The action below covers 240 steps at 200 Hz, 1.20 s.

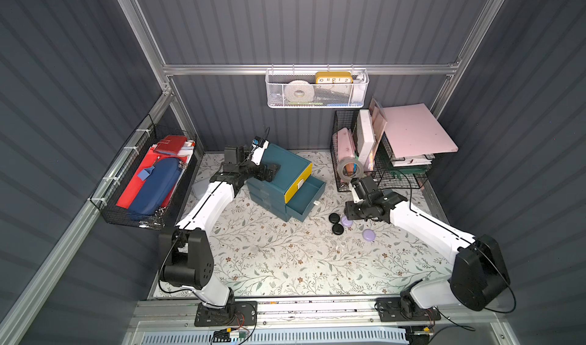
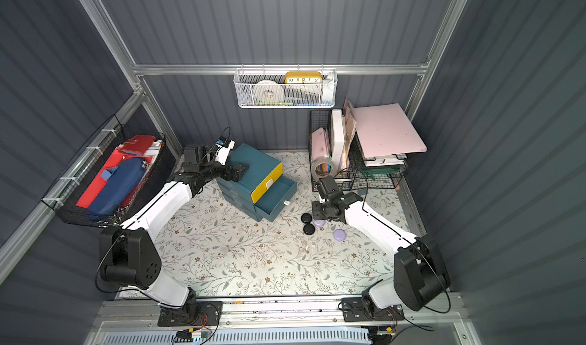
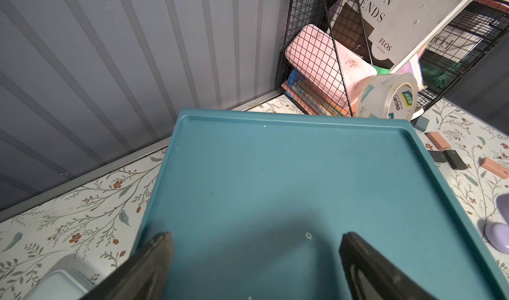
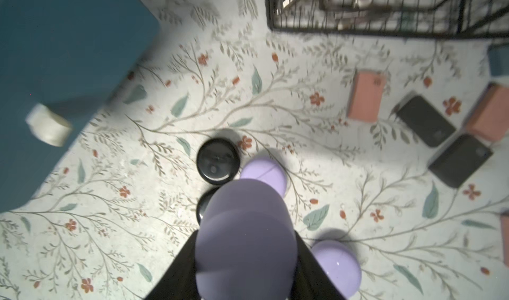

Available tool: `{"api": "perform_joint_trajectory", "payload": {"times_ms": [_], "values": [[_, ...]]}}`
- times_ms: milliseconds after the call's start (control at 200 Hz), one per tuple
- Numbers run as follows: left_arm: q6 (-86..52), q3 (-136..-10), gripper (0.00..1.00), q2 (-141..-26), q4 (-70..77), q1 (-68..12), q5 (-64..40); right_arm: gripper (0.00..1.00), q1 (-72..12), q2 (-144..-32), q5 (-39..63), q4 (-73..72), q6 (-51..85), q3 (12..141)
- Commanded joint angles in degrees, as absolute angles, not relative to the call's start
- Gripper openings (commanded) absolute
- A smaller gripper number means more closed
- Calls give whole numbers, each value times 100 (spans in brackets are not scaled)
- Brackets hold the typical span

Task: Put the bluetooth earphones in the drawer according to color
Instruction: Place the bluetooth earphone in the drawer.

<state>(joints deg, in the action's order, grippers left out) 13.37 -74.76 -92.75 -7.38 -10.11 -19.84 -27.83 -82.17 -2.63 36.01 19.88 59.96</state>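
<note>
The left hand (image 1: 272,170) sits over the top of the teal cabinet (image 1: 287,161), its jaws spread and grasping nothing. Whether it presses on the top or hovers just above cannot be told, though it looks placed to steady the cabinet. Below the shut yellow drawer (image 1: 298,186), the middle teal drawer (image 1: 306,197) stands pulled out toward the right arm, and what shows of its floor looks bare.

On the desk (image 1: 269,258), just right of that drawer, lie two black cases (image 1: 334,218) close together. Two lavender cases (image 1: 368,234) lie beside them, one right next to a black one. No white case shows anywhere. Furthest right, the right hand (image 4: 246,268) hangs over this cluster, clenched on a third lavender case (image 4: 245,224) that is lifted clear of the desk.

The step in hand appears to be carrying this case to the open drawer. The next move calls for a swing leftward, high enough to clear the drawer's front wall and white handle. The release should come low inside, since so smooth and rounded a case could slip or roll out.
</note>
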Motion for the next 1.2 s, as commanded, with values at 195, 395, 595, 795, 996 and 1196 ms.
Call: {"api": "perform_joint_trajectory", "payload": {"times_ms": [195,395,595,795,996,1196], "values": [[1080,-7262,99,-9598,-1831,-1028,-1908,0,-2860,-8497,180,2746,1832,6852],[1081,-7262,99,-9598,-1828,-1028,-1905,0,-3003,-8954,530,2372,1872,7333],[1081,-7260,99,-9598,-1828,-1028,-1899,0,-3157,-9360,797,2106,1907,7755],[1081,-7261,99,-9598,-1824,-1028,-1905,0,-3267,-9700,987,1944,2019,8019],[1079,-7269,99,-9598,-1828,-1028,-1906,0,-3364,-9926,1150,1865,2107,8143],[1082,-7260,99,-9630,-1827,-1028,-1918,0,-3428,-10048,1251,1749,2178,8114]]}}
